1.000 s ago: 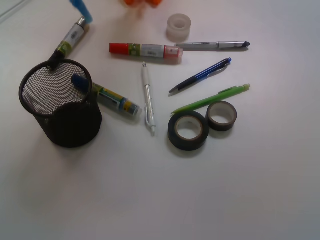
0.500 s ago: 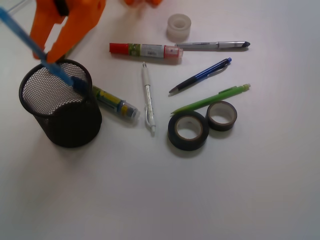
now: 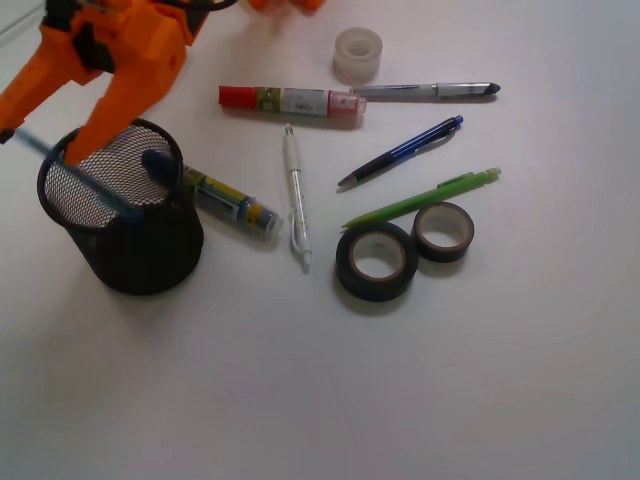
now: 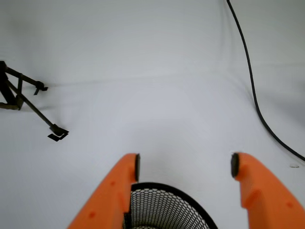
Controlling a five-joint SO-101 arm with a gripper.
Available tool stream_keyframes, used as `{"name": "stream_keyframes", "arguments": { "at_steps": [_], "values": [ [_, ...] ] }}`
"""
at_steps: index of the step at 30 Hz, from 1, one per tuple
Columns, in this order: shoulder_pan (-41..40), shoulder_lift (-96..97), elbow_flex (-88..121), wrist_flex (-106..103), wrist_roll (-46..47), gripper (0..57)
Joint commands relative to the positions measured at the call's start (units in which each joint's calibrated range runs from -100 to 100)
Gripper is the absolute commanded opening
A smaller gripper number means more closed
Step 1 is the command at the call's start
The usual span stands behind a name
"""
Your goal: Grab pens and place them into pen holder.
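Observation:
The pen holder [image 3: 150, 250], a black wire-mesh cup, stands at the left; its rim [image 4: 162, 205] shows low in the wrist view. A light blue pen [image 3: 28, 142] leans inside it, its upper end sticking out over the left rim. My orange gripper [image 3: 40, 140] hangs just above the cup, open [image 4: 186, 164], with nothing between its pads. To the right, apart from one another, lie a white pen [image 3: 294, 195], a dark blue pen [image 3: 400, 152], a green pen [image 3: 420, 197] and a silver pen [image 3: 425, 90].
A red-capped marker [image 3: 290, 100] lies at the back. A yellow-green marker [image 3: 230, 203] rests against the cup's right side. Two black tape rolls [image 3: 376, 261] [image 3: 443, 231] sit beside the green pen, a clear roll [image 3: 358, 55] farther back. A black cable [image 4: 248, 71] crosses the surface.
My gripper came in from the top left carrying the light blue pen, lowered it into the cup and let go. The pen now leans in the holder and the jaws are apart.

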State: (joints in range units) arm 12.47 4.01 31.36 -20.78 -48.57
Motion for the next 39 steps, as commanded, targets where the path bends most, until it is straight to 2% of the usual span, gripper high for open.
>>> {"name": "stream_keyframes", "arguments": {
  "at_steps": [1,8,14,20,29,39],
  "values": [
    [-1.51,-8.89,-3.37,7.48,4.20,23.3],
    [-7.72,-30.74,-1.92,49.12,6.54,23.4],
    [-13.63,-41.36,7.86,70.73,-1.32,23.4],
    [-18.93,-38.13,20.73,66.80,-7.08,23.3],
    [-19.01,-20.79,21.45,50.44,-5.37,23.3],
    [-18.79,-10.08,21.36,42.39,-5.37,23.3]
  ]
}}
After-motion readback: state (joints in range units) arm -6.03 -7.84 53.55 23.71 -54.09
